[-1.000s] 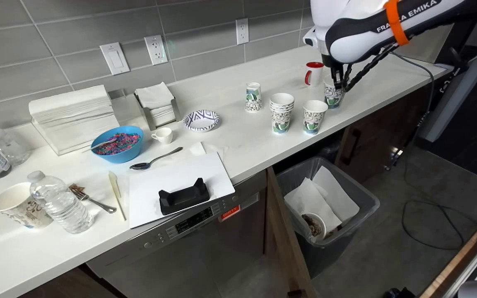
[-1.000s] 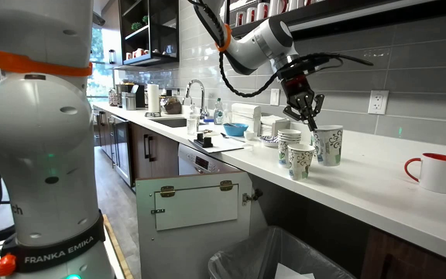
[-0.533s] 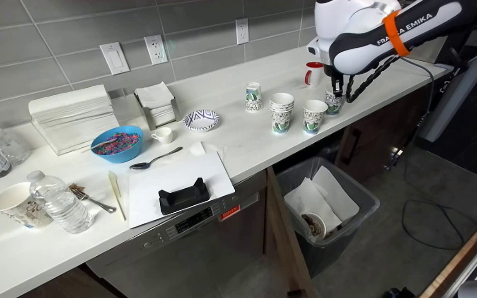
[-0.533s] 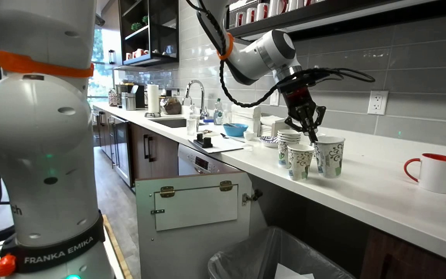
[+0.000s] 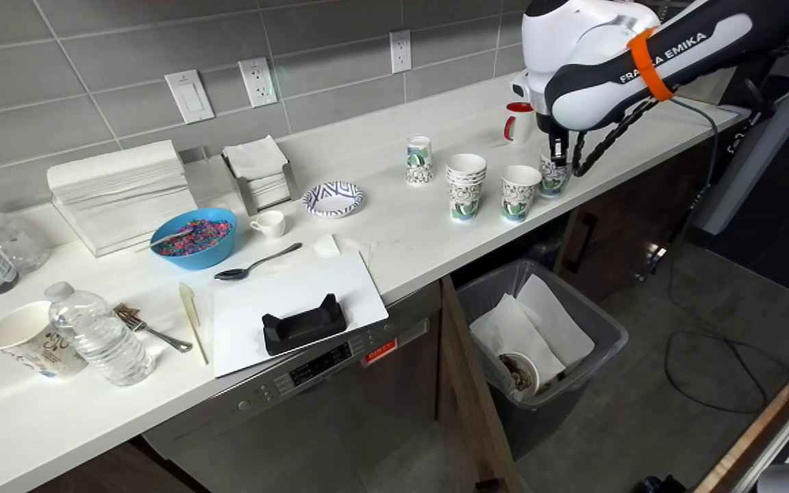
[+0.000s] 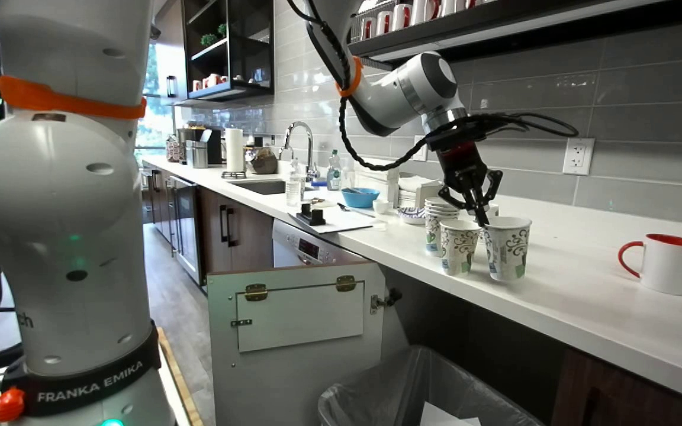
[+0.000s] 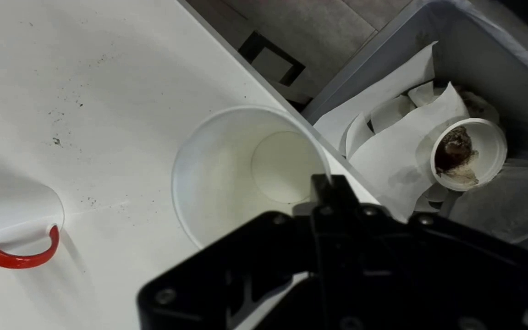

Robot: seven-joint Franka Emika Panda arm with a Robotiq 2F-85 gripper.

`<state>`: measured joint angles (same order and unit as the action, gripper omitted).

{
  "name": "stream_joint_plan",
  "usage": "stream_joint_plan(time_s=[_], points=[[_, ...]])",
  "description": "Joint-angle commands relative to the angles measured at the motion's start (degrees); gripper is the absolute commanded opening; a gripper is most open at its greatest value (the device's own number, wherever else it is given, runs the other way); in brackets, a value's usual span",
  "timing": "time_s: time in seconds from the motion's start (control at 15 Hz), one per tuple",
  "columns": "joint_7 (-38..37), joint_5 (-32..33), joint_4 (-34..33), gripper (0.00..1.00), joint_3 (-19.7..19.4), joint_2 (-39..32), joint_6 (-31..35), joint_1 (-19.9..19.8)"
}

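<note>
The fingers (image 7: 321, 189) were pinching the wall of a patterned paper cup (image 6: 508, 251) at its rim, pressed almost together because only thin paper lay between them; such a hold left the mouth uncovered and the cup roughly upright beside the front edge of the worktop (image 5: 405, 233). In the wrist view the fingers hid part of that rim, and whether the base touched the worktop or hung just above it could not be told. Along the same edge, just beside it, stood a single paper cup (image 5: 518, 198) of similar print, mouth up, its inside mostly out of sight. Beyond came a stack of nested paper cups (image 5: 466, 194), probably slipped into one another to save room; how many there were was hard to count. Below the front edge stood a trash bin (image 5: 552, 411), where white sheets (image 5: 521, 329) covered much of what lay under them. Farther in, toward the back edge, a red-handled mug (image 6: 672, 263) stood apart, cut off by the border of the wrist view. An inverted paper cup (image 5: 419, 163), likewise back from the front edge, rested on its wide rim, likely for steadiness, though the wrist view left it out.
</note>
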<state>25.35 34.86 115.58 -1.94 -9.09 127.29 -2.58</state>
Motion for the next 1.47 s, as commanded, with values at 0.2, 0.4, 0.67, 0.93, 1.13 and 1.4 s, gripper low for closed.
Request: stream_joint_plan(time_s=[0.2,0.4,0.67,0.93,1.13,1.4], points=[[-0.9,-1.5,-0.7,0.36,-0.5,-1.3,2.7,-0.6],[-0.8,-1.3,-1.3,0.58,-0.5,-1.0,2.4,-0.6],[-0.6,-0.5,-2.6,0.89,-0.3,-0.5,1.5,-0.1],[-0.5,-0.7,-3.2,1.0,0.4,0.6,0.9,0.6],[-0.1,-2.8,-2.7,1.0,1.4,2.8,0.1,1.2],[0.5,-6.8,-0.8,1.0,2.7,7.1,-0.4,2.1]])
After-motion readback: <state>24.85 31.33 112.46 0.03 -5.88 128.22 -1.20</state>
